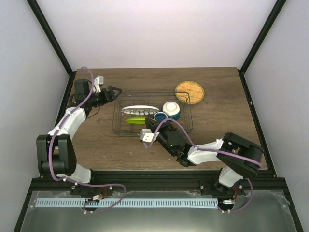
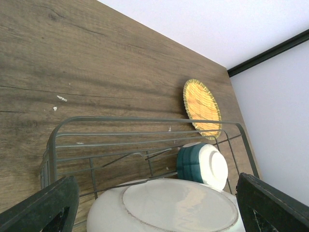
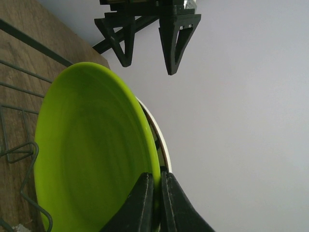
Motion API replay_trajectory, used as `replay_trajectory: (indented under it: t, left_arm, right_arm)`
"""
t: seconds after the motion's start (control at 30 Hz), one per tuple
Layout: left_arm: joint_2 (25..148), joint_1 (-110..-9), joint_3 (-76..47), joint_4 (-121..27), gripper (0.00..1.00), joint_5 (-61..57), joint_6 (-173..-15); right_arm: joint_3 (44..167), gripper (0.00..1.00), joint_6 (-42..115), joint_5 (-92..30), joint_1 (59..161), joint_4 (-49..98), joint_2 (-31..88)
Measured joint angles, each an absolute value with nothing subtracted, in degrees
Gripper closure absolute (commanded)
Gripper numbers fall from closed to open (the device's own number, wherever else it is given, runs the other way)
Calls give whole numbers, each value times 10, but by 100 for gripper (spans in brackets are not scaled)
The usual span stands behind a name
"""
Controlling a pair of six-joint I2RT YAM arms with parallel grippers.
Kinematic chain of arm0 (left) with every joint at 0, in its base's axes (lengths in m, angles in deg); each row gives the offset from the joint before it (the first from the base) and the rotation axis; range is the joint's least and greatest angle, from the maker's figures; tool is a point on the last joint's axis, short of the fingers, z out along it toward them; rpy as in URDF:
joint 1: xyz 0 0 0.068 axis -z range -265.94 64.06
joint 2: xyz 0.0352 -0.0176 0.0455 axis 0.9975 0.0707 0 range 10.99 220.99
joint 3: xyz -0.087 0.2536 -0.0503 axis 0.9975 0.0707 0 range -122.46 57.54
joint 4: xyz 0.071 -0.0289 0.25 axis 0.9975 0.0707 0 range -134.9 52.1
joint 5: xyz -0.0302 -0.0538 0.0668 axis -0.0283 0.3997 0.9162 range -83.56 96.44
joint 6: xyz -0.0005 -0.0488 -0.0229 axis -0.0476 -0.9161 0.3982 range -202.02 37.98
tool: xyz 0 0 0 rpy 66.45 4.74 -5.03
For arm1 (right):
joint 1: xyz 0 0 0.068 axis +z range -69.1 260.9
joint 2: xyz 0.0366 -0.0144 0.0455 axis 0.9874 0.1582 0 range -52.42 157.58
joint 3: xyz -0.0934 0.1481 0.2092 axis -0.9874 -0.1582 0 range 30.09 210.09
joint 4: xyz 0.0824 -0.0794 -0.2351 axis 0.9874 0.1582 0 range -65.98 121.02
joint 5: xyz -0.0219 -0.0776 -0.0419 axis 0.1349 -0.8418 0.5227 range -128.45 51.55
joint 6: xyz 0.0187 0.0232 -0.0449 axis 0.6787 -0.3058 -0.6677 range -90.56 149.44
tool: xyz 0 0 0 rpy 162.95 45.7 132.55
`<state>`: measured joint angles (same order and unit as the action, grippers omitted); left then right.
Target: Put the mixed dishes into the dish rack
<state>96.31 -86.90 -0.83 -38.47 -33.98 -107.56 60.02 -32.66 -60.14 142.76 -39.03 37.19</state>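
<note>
Dish rack (image 1: 152,115), a low rectangular basket of thin grey wire, stands mid-counter on the brown wood-grain counter (image 1: 96,145). Inside it, on edge, are a glossy white plate with black radial stripes (image 1: 140,109) and, just nearer, a smooth lime-green plate (image 3: 91,154). A small cream bowl with a blue band (image 2: 203,164) lies tipped at the rack's right end. The right hand (image 3: 157,193) is clamped on the green plate's rim. The left hand (image 1: 116,92) hovers at the rack's far-left corner, fingers (image 2: 43,208) spread wide. A round orange disc with a ribbed rim (image 1: 189,92) lies flat beyond the rack.
</note>
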Motion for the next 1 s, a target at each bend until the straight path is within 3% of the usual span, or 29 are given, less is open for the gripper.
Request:
replay_trajectory:
  t: [0.33,0.67,1.0]
  left_arm:
    - [963,-870,-5,-389,10,-342,-1076]
    - [963,-870,-4,-389,10,-344,-1078]
    - [963,-870,-4,-389,10,-344,-1078]
  right_arm:
    - [609,99,-278,-602,1430,-302,372]
    - [624,70,-239,-601,1430,-254,372]
    - [627,63,-200,-608,1432,-193,317]
